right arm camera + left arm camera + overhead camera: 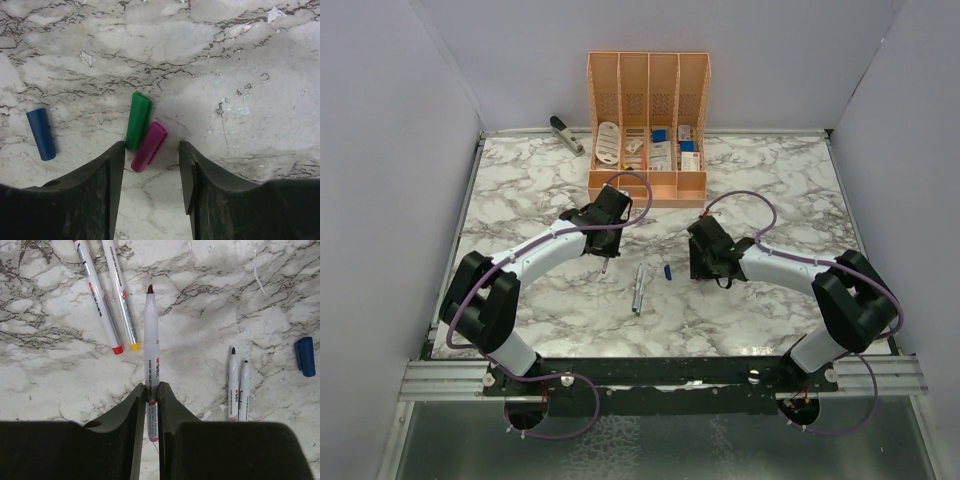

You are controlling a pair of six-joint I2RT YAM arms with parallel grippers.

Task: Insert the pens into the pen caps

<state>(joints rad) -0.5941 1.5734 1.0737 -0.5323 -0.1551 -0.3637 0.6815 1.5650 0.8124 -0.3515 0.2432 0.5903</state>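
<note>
My left gripper (151, 386) (603, 257) is shut on a pale pen (151, 335) with a magenta back end and a dark red tip, held above the marble. Two pens (107, 300) with red and yellow ends lie up left of it. Two more pens (238, 387) lie to its right, and they show mid-table in the top view (638, 288). My right gripper (151, 150) (708, 262) is open, low over a magenta cap (149, 146) that lies between its fingers. A green cap (138, 120) touches it. A blue cap (41, 134) (667, 271) (305, 356) lies apart. Red and yellow caps are out of view.
An orange desk organizer (648, 185) with small items stands at the back centre. A grey stapler (566, 133) lies at the back left. White walls close in the marble table (520, 190) on three sides.
</note>
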